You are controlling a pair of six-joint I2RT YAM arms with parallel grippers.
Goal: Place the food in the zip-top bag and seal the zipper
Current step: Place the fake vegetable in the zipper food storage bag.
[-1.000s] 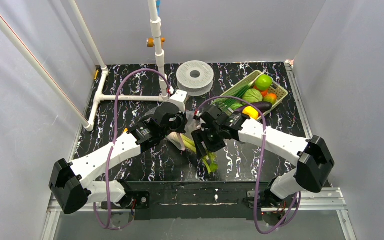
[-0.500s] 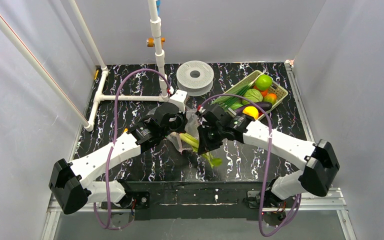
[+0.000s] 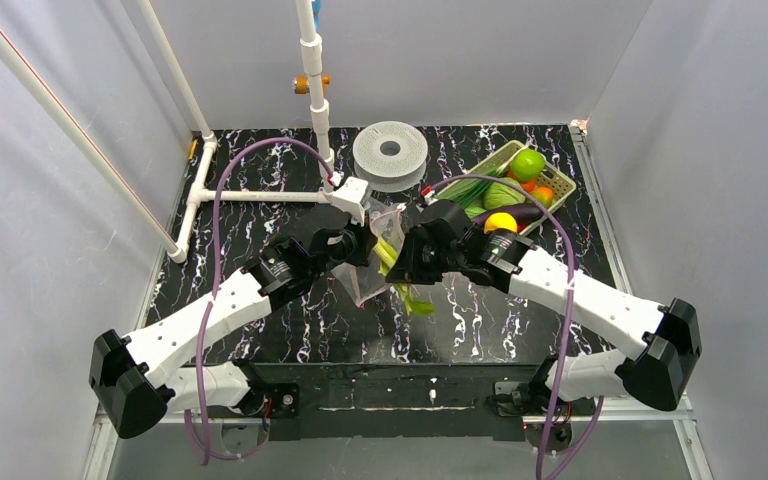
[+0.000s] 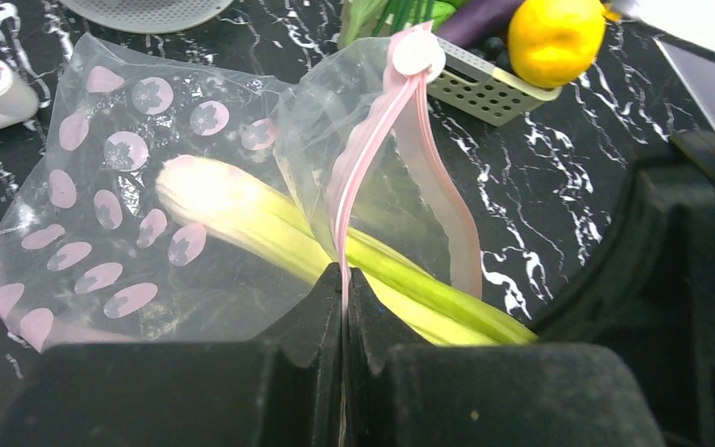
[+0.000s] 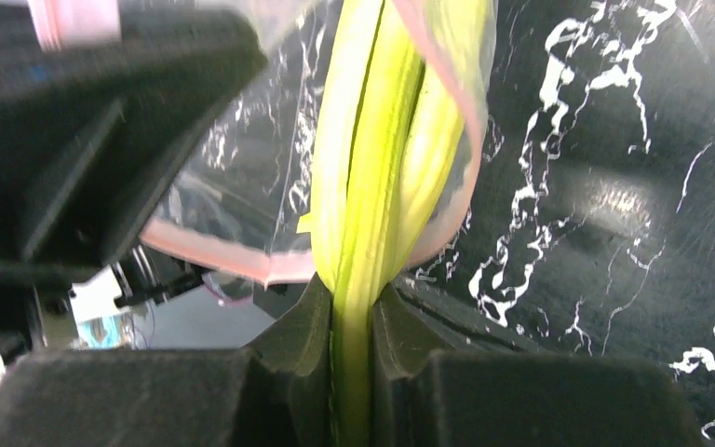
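Observation:
The zip-top bag [image 4: 102, 186], clear with pink dots, lies mid-table with its mouth raised. My left gripper [image 4: 344, 275] is shut on the pink zipper [image 4: 372, 140] strip at the mouth edge, between the arms [image 3: 360, 250] in the top view. The pale-green celery-like stalk [image 4: 242, 209] lies partly inside the bag, its green end sticking out of the mouth [image 3: 412, 300]. On that outer end my right gripper [image 5: 352, 289] is shut; the stalk [image 5: 372, 168] runs up through the pink-rimmed opening. The yellow piece [image 4: 555, 37] and dark eggplant [image 4: 484, 14] lie in the basket.
The yellow-green lattice basket [image 3: 558, 185] at the back right holds a green apple, orange ball, round green head and other pieces. A white spool [image 3: 390, 152] lies at the back centre. A white pipe frame [image 3: 260, 196] stands at the back left.
My right gripper has shut on the stalk and moved it toward the back, further into the bag. The left gripper has lifted the bag's mouth a little.

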